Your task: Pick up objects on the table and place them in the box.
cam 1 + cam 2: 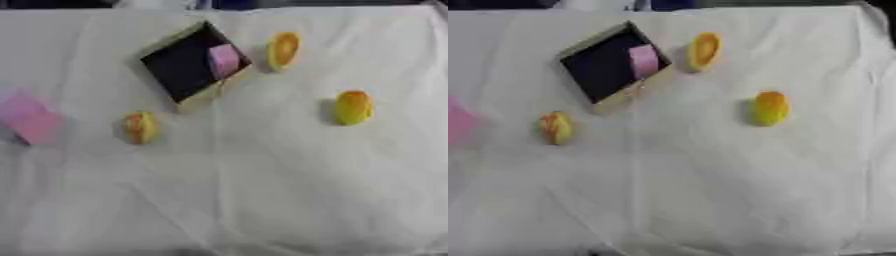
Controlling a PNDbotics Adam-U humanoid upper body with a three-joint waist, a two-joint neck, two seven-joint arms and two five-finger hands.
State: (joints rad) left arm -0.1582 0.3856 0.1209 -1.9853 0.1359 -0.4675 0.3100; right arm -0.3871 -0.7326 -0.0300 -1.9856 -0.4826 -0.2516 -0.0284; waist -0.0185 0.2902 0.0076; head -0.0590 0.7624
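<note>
A dark open box [179, 67] with pale walls sits turned like a diamond at the upper middle of the white cloth. A pink block [224, 61] lies inside it by its right corner. Just right of the box rests an orange-yellow rounded object [283, 50]. A yellow rounded object [353, 107] lies further right and nearer. Left of centre is a small yellow and red object [140, 127]. A pink flat object [29, 118] lies at the left edge. Neither hand shows in either view.
A wrinkled white cloth [262, 190] covers the whole table. Dark shapes [500, 4] run along the far edge at the top.
</note>
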